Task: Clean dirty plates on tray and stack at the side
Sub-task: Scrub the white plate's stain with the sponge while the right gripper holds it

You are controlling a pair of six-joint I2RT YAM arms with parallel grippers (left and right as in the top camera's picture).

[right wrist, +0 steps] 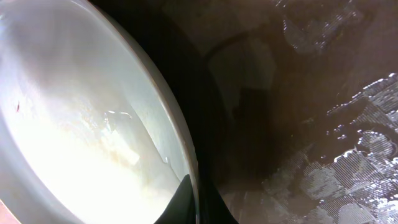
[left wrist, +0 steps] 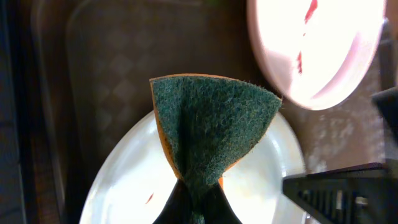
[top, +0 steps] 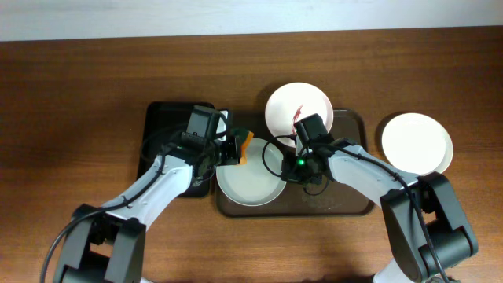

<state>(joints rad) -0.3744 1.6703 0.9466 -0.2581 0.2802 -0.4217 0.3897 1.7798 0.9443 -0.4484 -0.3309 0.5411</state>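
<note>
A robotics lab or test bench is suggested, not a lived-in kitchen: a left robot arm [top: 149, 189] and a right robot arm [top: 369, 174] are mounted at a dark wooden table [top: 78, 94], viewed from above. Kitchen work is only staged there, with white plates [top: 297, 106], a brown tray [top: 346, 206], a black tray [top: 165, 118] and a green scouring sponge [left wrist: 211, 124] laid out.

Wooden desk [top: 78, 94], seen from above. The brown tray [top: 346, 206] sits mid-desk, a touch right of centre. The black tray [top: 165, 118] lies just beside it on the left. A clean plate [top: 416, 141] rests on bare wood toward the right edge, apart from the tray. A smeared plate [top: 297, 106] overhangs the tray's far rim.
</note>
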